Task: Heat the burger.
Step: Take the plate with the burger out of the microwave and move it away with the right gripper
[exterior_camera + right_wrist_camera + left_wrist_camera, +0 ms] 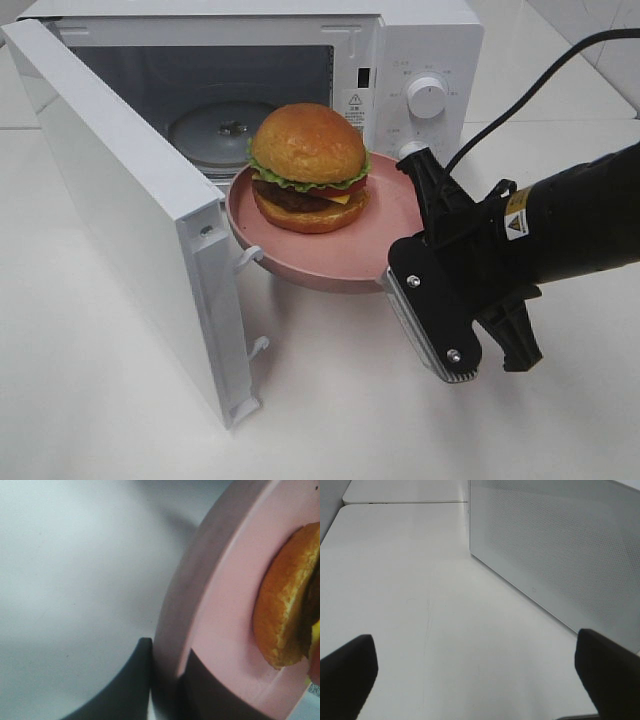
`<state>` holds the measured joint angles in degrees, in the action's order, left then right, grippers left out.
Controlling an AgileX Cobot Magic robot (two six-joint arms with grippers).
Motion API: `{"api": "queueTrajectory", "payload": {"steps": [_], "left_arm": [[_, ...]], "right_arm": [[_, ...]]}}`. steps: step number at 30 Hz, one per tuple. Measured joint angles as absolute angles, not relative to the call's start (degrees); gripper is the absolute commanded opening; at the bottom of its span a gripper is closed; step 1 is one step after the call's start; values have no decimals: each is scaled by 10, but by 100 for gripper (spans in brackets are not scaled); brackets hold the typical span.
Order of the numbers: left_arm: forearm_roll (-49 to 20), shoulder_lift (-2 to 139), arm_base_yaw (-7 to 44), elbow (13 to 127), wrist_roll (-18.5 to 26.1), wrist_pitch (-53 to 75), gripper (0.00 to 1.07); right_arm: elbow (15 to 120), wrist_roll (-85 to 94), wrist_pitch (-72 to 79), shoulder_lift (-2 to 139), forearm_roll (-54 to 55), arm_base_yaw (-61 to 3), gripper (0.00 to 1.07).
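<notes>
Two dark fingers of the right gripper (167,680) pinch the near rim of the pink plate (395,215), one finger under the rim and one on top, as the right wrist view shows. From the high camera the right arm (580,225) comes in from the right side, its black wrist block low over the white table (330,410), and the plate hangs above the table at the mouth of the microwave (420,60). On the plate sits the burger (308,165), upright, its golden bun on top, with lettuce, a dark patty and yellow cheese below. Behind it, inside the oven, lies the glass turntable (215,130). The microwave door (140,220) stands swung wide to the left. Off to that side, the left gripper (480,680) has its fingers spread wide over bare table, holding nothing, just beside the door's perforated face.
</notes>
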<state>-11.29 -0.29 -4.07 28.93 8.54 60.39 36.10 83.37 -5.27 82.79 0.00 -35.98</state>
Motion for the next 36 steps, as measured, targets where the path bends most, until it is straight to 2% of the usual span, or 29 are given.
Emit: {"api": "queueTrajectory", "payload": {"steps": [15,20,22,27,36], "left_arm": [[-113,-3,-41,289,85,604,100],[-113,-3,-41,289,85,604,100],[-113,-3,-41,289,85,604,100],[-113,-3,-41,289,85,604,100],[-113,-3,-41,289,85,604,100]], "right_arm": [[296,796,-85,718,-18,-360,1],[286,751,-115,683,-60,-360,1],[283,681,-158,645,-129,-360,1],[275,585,-204,596,-201,-360,2],[251,535,-284,516,-224,-360,3]]}}
